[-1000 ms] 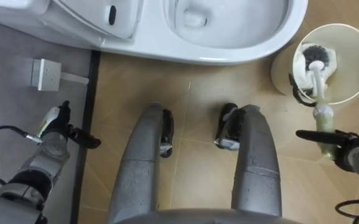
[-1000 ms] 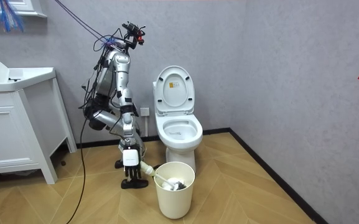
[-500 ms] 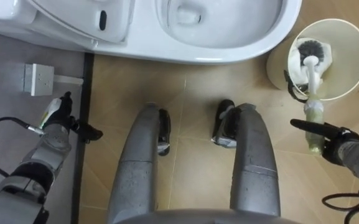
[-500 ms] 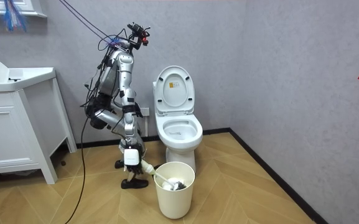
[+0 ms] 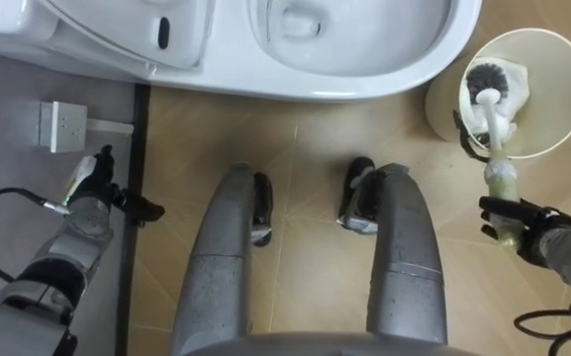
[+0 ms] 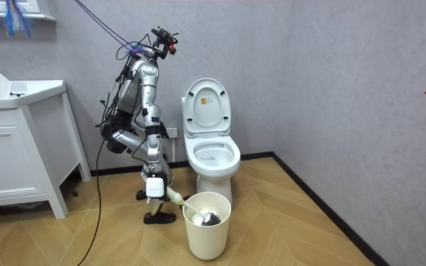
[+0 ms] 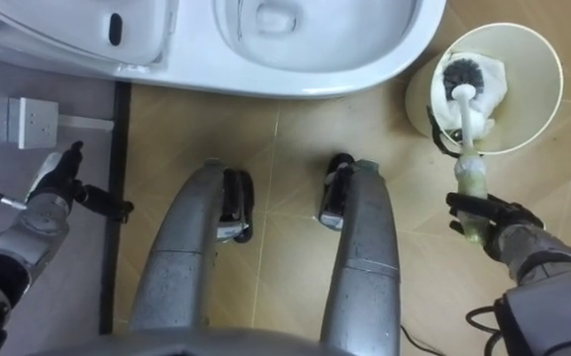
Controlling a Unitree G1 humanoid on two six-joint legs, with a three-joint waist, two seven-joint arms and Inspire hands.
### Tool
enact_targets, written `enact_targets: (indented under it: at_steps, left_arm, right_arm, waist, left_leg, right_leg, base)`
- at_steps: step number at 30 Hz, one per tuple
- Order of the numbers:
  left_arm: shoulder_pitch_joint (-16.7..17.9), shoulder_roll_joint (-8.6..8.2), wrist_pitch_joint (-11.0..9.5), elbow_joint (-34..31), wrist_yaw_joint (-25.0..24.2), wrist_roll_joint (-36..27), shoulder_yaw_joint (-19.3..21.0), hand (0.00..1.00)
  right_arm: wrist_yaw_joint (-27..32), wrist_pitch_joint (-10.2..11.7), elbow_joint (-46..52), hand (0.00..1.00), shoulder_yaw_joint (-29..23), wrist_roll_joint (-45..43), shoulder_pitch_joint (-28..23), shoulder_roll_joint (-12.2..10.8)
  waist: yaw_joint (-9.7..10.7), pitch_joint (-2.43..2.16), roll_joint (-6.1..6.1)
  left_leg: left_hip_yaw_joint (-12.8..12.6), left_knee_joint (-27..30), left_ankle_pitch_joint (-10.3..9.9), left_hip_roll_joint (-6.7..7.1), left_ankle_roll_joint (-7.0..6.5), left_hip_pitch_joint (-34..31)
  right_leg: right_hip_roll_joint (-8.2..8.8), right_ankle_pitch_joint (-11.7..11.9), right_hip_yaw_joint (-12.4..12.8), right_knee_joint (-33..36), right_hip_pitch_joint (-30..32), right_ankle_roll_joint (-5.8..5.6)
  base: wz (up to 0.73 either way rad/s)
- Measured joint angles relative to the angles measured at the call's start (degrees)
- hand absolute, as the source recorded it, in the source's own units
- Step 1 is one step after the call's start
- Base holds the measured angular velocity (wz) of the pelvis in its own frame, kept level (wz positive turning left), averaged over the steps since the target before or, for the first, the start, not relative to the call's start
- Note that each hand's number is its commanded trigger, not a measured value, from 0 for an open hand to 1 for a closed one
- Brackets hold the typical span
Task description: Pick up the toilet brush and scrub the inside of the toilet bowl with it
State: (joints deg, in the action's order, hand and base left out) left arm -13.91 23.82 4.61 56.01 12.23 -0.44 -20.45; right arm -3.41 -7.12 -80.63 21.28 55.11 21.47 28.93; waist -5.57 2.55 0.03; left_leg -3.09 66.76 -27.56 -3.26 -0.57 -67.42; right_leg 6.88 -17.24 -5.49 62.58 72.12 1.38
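The toilet brush (image 5: pixel 496 129) has a white stem, a pale green grip and a black bristle head. Its head rests inside the cream bin (image 5: pixel 562 59) on my right, on the floor beside the toilet. My right hand (image 5: pixel 534 229) is at the low end of the grip with its fingers curled round it. The white toilet (image 5: pixel 364 59) lies ahead with its bowl open and its lid up (image 6: pixel 206 106). My left hand (image 5: pixel 92 193) hangs open at the lower left, near the dark skirting. In the room view I stand bent beside the toilet (image 6: pixel 211 151), with my right hand (image 6: pixel 154 188) down at the bin (image 6: pixel 207 222).
A white socket box (image 5: pixel 52 127) sits on the grey wall at my left. A white cabinet (image 6: pixel 21 140) stands at the room view's left. Wooden floor stretches around the bin and toward the room view's right.
My right hand's fingers have curled from straight to closed round the brush grip. The brush head has shifted slightly in the bin. The left hand has stayed idle.
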Motion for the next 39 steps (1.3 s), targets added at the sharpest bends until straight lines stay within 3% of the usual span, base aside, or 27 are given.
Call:
enact_targets:
  at_steps: [11, 22, 32, 34, 39]
  left_arm:
    - [0.00, -0.05, 0.16, 0.33, -0.01, -0.23, -1.10, 0.00]
    - [-0.01, -0.05, -0.45, -0.37, 0.98, -5.04, -2.49, 0.00]
    - [3.37, -0.17, -1.92, -0.42, 1.46, -5.62, -2.11, 0.00]
    - [4.03, -0.62, -2.20, -0.28, 2.12, -5.74, -2.07, 0.00]
    - [5.40, -2.98, -3.55, 1.48, 2.46, -5.77, 0.28, 0.00]
  right_arm:
    - [-0.83, -0.43, -0.01, 1.00, 3.87, -7.94, 0.48, -0.04]
    - [0.17, -0.49, 0.05, 1.00, 3.83, -6.69, 1.11, -0.24]
    - [-0.12, -1.30, 0.28, 1.00, 3.46, -5.03, -1.41, -2.18]
    - [-0.75, -1.25, 0.67, 1.00, 2.32, -3.06, -2.05, -2.41]
    - [-0.96, -1.60, 0.09, 1.00, -1.31, 2.27, -4.04, -6.09]
  waist:
    - [-0.83, 0.03, 0.02]
    - [-0.72, 0.04, -0.01]
    - [-0.61, 0.43, -1.10]
    - [-0.69, 0.41, -1.17]
    - [-0.26, 0.28, -1.55]
  left_leg:
    - [0.03, 0.01, 0.01, 0.07, 0.01, 0.01]
    - [0.34, -0.36, 0.02, 0.09, 0.01, 0.24]
    - [0.93, -7.50, 0.86, 0.26, 0.10, 9.01]
    - [0.94, -9.60, 1.12, 0.06, 0.08, 11.37]
    - [0.58, -17.05, 2.65, 0.32, -0.19, 20.38]
  right_leg:
    - [0.08, -0.04, 0.02, 0.15, -0.03, 0.04]
    - [0.08, -0.11, -0.35, -0.45, -0.56, 0.05]
    - [0.06, 0.23, -2.01, -7.40, -10.05, -0.46]
    - [-0.13, 0.60, -2.60, -9.74, -12.64, -0.63]
    - [-0.42, 1.90, -3.16, -16.36, -21.50, -1.42]
  base:
    - [0.00]
    - [0.00]
    - [0.01]
    - [-0.03]
    - [-0.01]
